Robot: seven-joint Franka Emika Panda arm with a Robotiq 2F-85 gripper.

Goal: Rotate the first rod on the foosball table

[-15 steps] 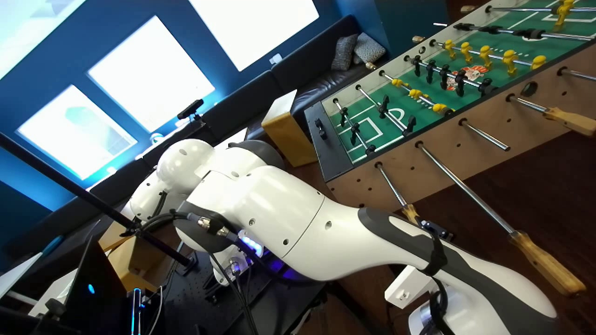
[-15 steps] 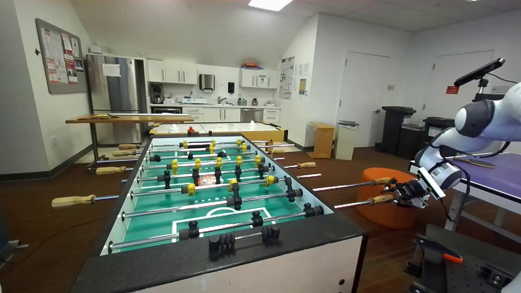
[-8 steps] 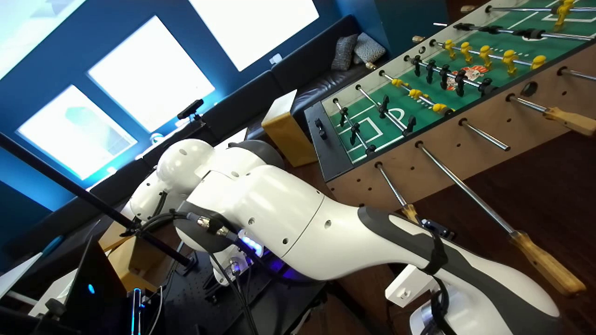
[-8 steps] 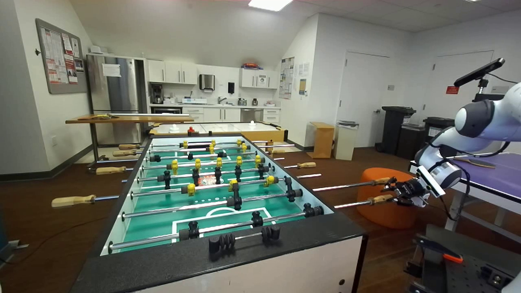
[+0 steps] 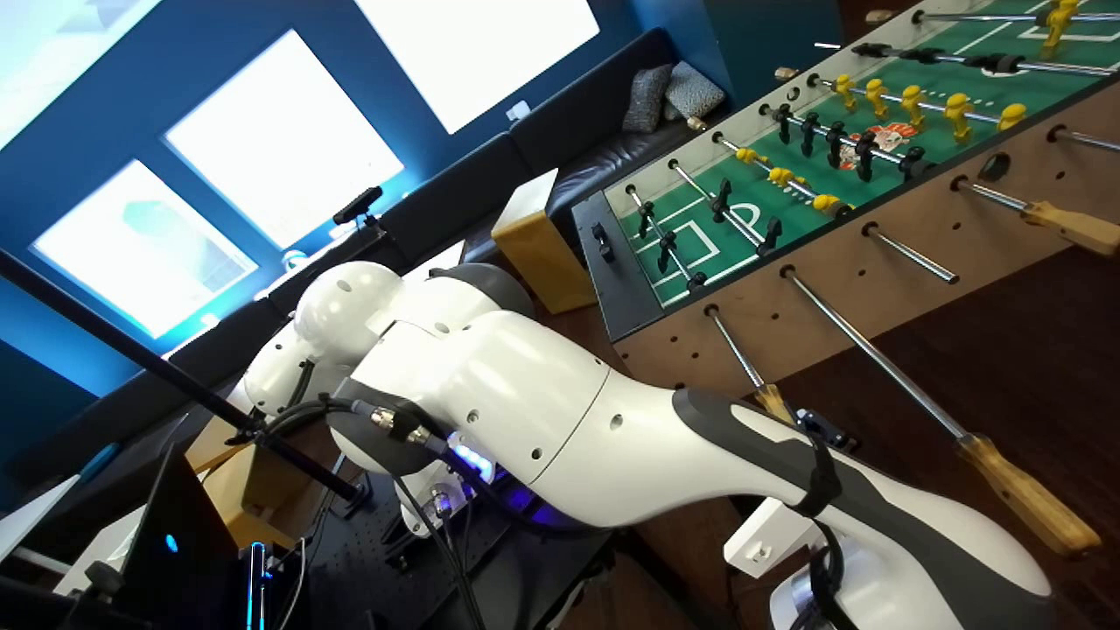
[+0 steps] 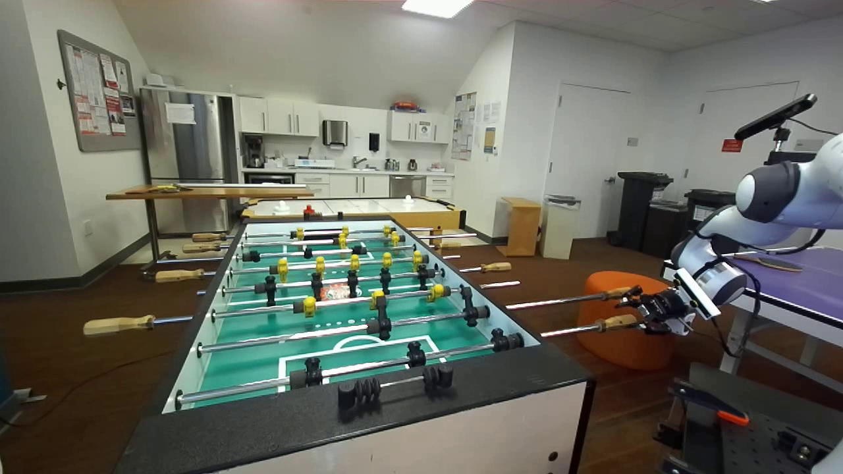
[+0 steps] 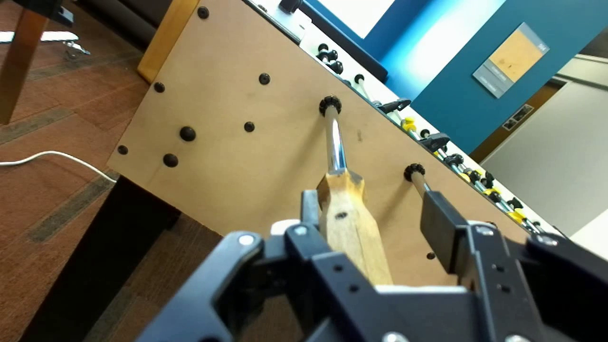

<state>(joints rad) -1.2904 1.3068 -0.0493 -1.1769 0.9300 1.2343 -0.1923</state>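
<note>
With a black hand (image 7: 373, 217) spread wide and gripping nothing, straddles the tan wooden handle (image 7: 352, 223) of the first rod (image 7: 335, 142) in the wrist view. Frames the handle between two fingers (image 7: 439, 228), close to one and clearly apart from the other; impossible to tell whether touching the closer. Ahead of the handle, a short bright stretch of the first rod, leading into the brown side of the foosball table (image 7: 285, 152). Next along that side in an exterior view, a longer steel rod (image 5: 875, 351), with more of its length showing. Above the white-lined green playfield (image 6: 244, 365), yellow player figures (image 6: 282, 270) and black player figures (image 6: 270, 289), strung on steel rods (image 6: 283, 338). Stretched across an exterior view, the white arm (image 5: 542, 385), covering part of the same handle. Behind the handle in an exterior view, an orange stool (image 6: 619, 349); behind the arm, a purple-topped table (image 6: 807, 289). Farther back, beyond the playfield, a steel refrigerator (image 6: 191, 151). Along a blue wall (image 5: 341, 48) in an exterior view, a dark sofa (image 5: 569, 114) with two patterned pillows (image 5: 696, 92).
</note>
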